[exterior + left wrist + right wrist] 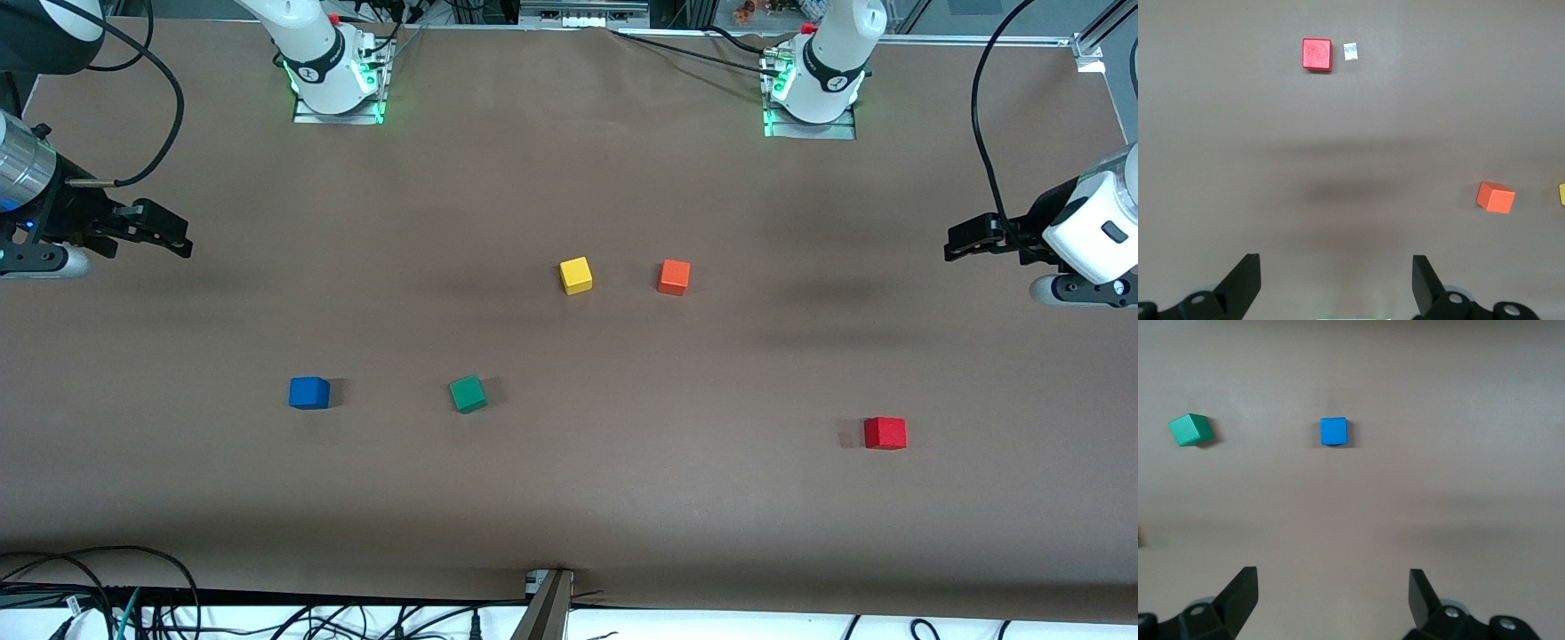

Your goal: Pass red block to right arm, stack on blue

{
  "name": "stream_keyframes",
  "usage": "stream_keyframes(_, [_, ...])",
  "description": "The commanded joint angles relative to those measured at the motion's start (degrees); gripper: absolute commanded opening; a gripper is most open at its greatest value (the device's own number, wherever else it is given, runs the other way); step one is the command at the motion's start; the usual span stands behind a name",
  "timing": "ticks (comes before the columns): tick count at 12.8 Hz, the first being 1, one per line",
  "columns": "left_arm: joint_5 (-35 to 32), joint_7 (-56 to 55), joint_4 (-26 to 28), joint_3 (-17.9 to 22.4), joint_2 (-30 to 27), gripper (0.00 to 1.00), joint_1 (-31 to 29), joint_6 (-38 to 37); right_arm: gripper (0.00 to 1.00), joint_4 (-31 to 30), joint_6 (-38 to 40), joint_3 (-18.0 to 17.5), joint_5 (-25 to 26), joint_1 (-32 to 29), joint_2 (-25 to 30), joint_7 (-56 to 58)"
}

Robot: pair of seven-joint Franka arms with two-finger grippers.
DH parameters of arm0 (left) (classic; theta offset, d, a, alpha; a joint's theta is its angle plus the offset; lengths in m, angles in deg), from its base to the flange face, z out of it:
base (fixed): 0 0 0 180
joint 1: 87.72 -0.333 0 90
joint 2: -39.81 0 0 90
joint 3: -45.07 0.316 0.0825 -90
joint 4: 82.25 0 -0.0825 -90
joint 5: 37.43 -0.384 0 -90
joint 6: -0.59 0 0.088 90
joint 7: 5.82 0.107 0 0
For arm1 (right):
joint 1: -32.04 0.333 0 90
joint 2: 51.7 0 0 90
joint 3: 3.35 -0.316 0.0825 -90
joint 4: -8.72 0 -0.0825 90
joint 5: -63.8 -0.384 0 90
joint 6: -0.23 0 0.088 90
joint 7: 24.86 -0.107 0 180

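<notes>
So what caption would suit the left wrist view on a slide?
Left pincer open above the table, red block ahead, orange cube off to one side.

left gripper [953,244] and right gripper [182,238] wait raised at their table ends, jaws wide.

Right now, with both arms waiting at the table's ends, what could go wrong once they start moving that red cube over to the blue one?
1. The orange cube looks much like the red block; the open left gripper might pick the wrong one.
2. The handover happens in mid-air between the left gripper and the open right gripper; the block could drop.
3. The blue cube is small, and the green cube lies beside it; a sloppy placement could topple off.
</notes>
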Motion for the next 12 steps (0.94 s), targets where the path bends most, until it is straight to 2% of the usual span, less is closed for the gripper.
stream_keyframes(1, [-1.3,0.8,-2.1,0.3,1.2,1.0,0.2,-1.1,1.0,1.0,0.4,0.0,-0.5,-0.1,-0.4,0.2])
stream_keyframes(4, [-1.5,0.9,-4.0,0.4,2.6,1.0,0.1,-1.3,1.0,1.0,0.4,0.0,-0.5,-0.1,-0.4,0.2])
stream_keyframes(10, [-1.6,0.9,-4.0,0.5,3.4,1.0,0.2,-0.8,1.0,1.0,0.8,0.0,-0.5,-0.1,-0.4,0.2])
stream_keyframes(12, [-1.3,1.3,-4.0,0.5,5.7,1.0,-0.4,1.1,1.0,1.0,0.8,0.0,-0.5,-0.1,-0.4,0.2])
